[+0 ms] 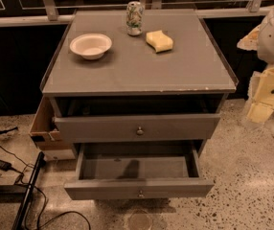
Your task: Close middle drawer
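Note:
The grey cabinet (137, 83) stands in the middle of the view. The middle drawer (139, 188) is pulled far out toward me. Its low flat front carries a small round knob (140, 193), and its inside looks empty. The taller top drawer (138, 127) above it is open a little. The lowest drawer is hidden under the middle one. My arm comes in at the right edge, and my gripper (264, 99) hangs there well above the top drawer's height, to the right of the cabinet and apart from both drawers.
On the cabinet top stand a white bowl (90, 45), a can (134, 18) and a yellow sponge (159, 40). A cardboard box (43, 128) sits at the cabinet's left side. Cables and a dark bar (27, 195) lie on the speckled floor at the left.

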{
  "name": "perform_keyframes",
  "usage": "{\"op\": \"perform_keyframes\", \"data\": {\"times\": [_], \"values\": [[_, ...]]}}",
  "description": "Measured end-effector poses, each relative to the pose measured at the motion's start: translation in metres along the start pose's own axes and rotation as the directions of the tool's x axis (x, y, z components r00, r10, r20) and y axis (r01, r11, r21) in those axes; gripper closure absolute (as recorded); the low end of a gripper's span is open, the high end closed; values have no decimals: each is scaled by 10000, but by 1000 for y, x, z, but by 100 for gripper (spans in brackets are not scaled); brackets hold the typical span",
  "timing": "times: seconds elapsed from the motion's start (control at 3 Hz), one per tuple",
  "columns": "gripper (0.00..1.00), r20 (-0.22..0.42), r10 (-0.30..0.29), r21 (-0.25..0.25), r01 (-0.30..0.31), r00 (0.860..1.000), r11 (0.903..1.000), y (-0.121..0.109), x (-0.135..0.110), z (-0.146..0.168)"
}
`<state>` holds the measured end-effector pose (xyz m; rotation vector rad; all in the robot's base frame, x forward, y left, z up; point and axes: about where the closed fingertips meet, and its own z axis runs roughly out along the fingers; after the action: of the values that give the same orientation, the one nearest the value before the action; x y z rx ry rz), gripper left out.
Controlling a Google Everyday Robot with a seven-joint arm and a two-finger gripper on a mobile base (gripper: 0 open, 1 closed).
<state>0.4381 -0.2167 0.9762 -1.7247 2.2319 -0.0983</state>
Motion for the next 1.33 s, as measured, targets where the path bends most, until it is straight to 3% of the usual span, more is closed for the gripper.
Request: {"op": "perform_keyframes", "data": {"times": [0.33,0.67,1.0,1.33], "values": [[0,0,0,0,0,10000,10000,0,0,0],[17,1,1,2,-1,10000,10000,0,0,0],[41,143,330,178,-332,9994,9993,10,5,18],[63,496,785,242,-798,9957,9965,29,16,61]]}}
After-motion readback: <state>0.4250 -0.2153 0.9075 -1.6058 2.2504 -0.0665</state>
